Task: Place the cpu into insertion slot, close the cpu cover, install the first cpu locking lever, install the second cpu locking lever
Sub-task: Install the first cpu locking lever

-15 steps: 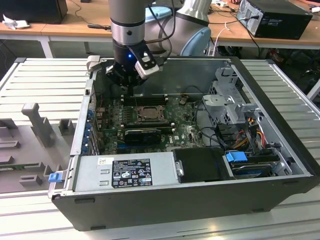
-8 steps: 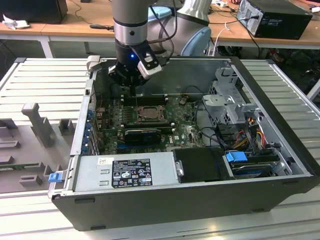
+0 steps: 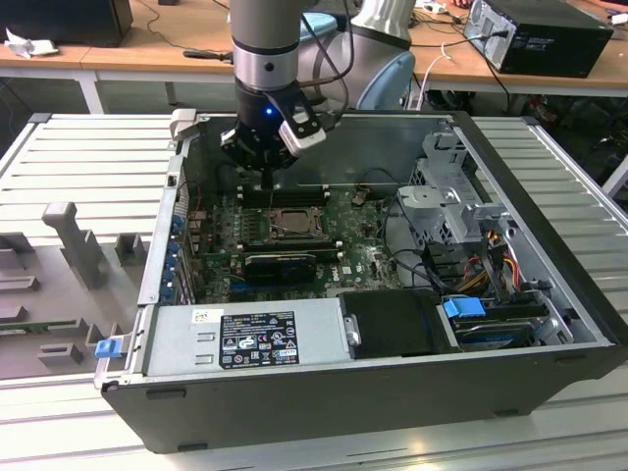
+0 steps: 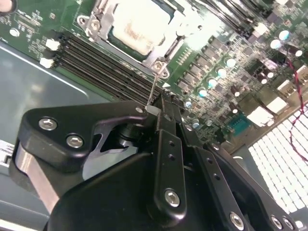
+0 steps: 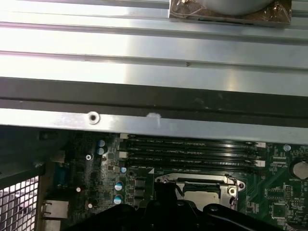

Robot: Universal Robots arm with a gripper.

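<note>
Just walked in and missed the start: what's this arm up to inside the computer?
A robot arm's black pincer hangs inside the open desktop case, just above the motherboard's square metal-rimmed insertion slot. The pale square cpu already lies in the slot, with the thin silver-grey frame cover around it. A thin wire locking lever stands up by the pincer.

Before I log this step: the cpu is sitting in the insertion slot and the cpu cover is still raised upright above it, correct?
Not quite. The cpu does sit in the insertion slot, but the cpu cover lies flat around it, not raised; the second wrist view shows its frame down over the chip's edges.
</note>
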